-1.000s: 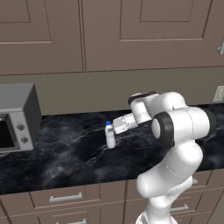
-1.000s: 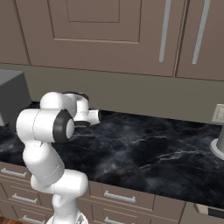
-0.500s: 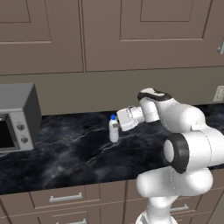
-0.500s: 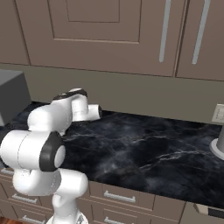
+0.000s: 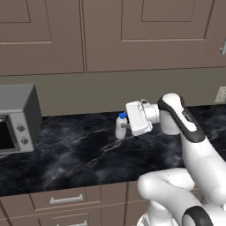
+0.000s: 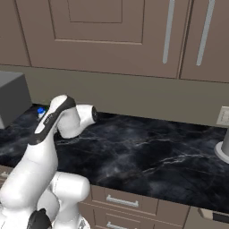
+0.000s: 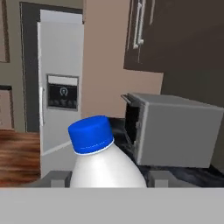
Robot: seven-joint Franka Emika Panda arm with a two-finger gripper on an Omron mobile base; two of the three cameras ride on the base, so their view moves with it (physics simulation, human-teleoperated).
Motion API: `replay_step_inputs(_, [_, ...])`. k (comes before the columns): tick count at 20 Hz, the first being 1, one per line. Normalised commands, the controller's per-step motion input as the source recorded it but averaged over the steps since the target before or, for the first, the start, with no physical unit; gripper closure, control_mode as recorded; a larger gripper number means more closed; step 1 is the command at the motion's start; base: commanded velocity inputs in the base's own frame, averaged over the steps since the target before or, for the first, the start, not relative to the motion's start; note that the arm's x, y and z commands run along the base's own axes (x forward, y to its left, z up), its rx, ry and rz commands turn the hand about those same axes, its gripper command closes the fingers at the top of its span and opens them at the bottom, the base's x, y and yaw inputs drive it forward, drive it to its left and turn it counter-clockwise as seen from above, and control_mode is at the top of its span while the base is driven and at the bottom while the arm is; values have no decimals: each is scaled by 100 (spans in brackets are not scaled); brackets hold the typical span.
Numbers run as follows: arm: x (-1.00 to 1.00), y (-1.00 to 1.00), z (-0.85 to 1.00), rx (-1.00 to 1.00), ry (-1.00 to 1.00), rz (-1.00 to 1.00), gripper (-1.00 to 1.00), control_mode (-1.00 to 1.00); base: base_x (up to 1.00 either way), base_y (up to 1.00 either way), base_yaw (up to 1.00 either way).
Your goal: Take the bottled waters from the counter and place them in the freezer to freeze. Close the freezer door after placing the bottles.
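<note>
Black white-veined marble counter [image 5: 66, 154], grey microwave [image 5: 15, 117] at frame left. Your gripper [image 5: 126, 126] at centre pinches the translucent-white blue-capped bottle [image 5: 121, 127], upright above the counter. Risk, as you carry it: bottle slips or clips the microwave; distant grey freezer door [image 7: 61, 100].

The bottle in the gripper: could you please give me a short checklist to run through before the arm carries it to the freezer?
1. Bottle between the fingers: ok.
2. Blue cap on: ok.
3. Bottle upright: ok.
4. Bottle lifted clear of the counter: cannot tell.
5. Freezer door open: cannot tell.
6. Path past the microwave: cannot tell.
</note>
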Motion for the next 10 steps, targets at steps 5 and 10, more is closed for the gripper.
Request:
replay_step_inputs(5, [-100, -3, 62, 9, -30, -12, 100, -100, 0, 0, 0])
replay_step_inputs(10, [-100, -1, 53, 15, -35, -11, 100, -100, 0, 0, 0])
